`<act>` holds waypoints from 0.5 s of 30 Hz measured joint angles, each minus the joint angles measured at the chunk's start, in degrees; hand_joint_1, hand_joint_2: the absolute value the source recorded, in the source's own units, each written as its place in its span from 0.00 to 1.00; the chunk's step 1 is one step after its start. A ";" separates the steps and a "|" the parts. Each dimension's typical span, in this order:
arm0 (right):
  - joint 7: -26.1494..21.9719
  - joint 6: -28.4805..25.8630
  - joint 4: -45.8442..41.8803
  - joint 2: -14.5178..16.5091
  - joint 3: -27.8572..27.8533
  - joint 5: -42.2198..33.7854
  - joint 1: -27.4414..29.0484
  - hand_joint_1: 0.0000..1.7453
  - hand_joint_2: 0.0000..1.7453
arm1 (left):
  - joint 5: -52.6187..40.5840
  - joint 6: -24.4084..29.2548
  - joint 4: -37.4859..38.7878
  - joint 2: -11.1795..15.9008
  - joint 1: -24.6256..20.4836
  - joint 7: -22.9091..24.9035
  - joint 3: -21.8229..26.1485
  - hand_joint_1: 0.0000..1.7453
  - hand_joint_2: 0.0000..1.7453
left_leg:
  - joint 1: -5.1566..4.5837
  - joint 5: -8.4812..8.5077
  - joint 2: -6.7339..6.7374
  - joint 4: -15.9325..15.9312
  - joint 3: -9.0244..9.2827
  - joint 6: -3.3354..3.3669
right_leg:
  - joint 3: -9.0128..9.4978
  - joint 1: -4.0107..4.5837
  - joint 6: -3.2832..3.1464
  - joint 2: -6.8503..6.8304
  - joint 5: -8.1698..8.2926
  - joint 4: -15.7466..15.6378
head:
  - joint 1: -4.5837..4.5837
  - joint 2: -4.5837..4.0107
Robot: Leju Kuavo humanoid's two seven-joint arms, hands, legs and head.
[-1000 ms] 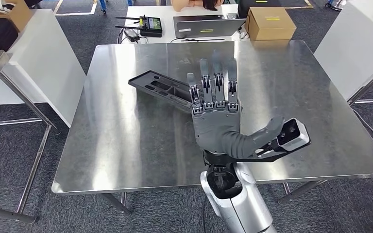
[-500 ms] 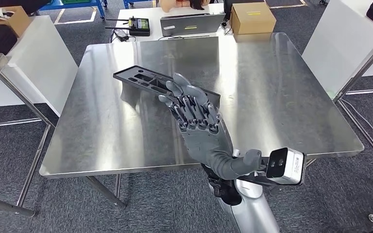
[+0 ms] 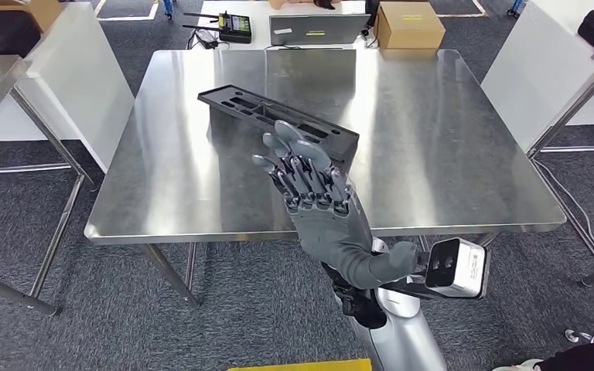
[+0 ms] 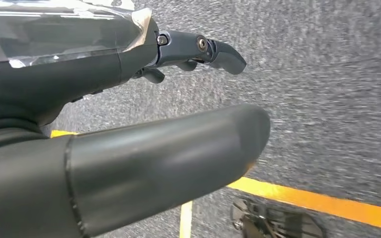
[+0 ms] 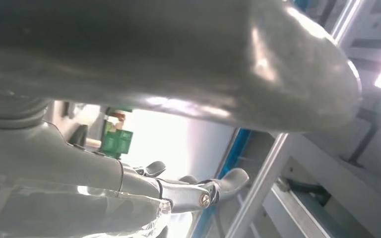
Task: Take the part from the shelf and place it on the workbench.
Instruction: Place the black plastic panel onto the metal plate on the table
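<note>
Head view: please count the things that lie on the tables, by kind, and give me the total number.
Black part on the steel workbench: 1
Cardboard box on the far table: 1
Laptop on the far table: 1
Black device with antennas on the far table: 1
Black cases on the white side tables: 2
Open cardboard box on the left white side table: 1
Total: 7

A shiny silver steel bench point(image 3: 448, 147) carries a long black moulded plastic part point(image 3: 278, 117). The grey right hand point(image 3: 321, 209) has darker fingers point(image 3: 298, 158). Mottled dark grey carpet floor point(image 3: 62, 325) bears a yellow tape line point(image 4: 317, 201). A tan cardboard box point(image 3: 408, 25) stands behind.
</note>
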 joint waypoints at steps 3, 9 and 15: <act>0.07 -0.32 0.00 -0.26 -0.08 0.62 0.29 0.00 0.00 | -0.20 -0.20 0.01 0.01 0.00 0.00 0.01 0.00 0.00 | -0.16 2.23 0.13 0.07 -2.90 0.12 | -1.37 -0.03 0.35 0.04 -3.93 9.22 | 0.02 0.00; 0.17 -1.55 -0.13 -0.19 -0.36 2.98 0.74 0.00 0.00 | -0.37 -0.30 0.02 -0.11 -0.02 0.03 -0.01 0.00 0.00 | -0.35 6.45 0.09 0.17 -6.90 -1.31 | 13.21 0.19 1.14 0.13 -1.71 -7.43 | 0.01 0.00; 0.05 -2.75 -0.06 0.12 -0.42 4.98 1.22 0.00 0.00 | -0.39 -0.28 0.02 -0.09 0.19 0.17 -0.01 0.00 0.00 | 0.23 0.78 -0.19 4.71 -8.69 -3.09 | 11.49 -0.27 -2.08 -0.09 0.59 -9.46 | -0.06 0.00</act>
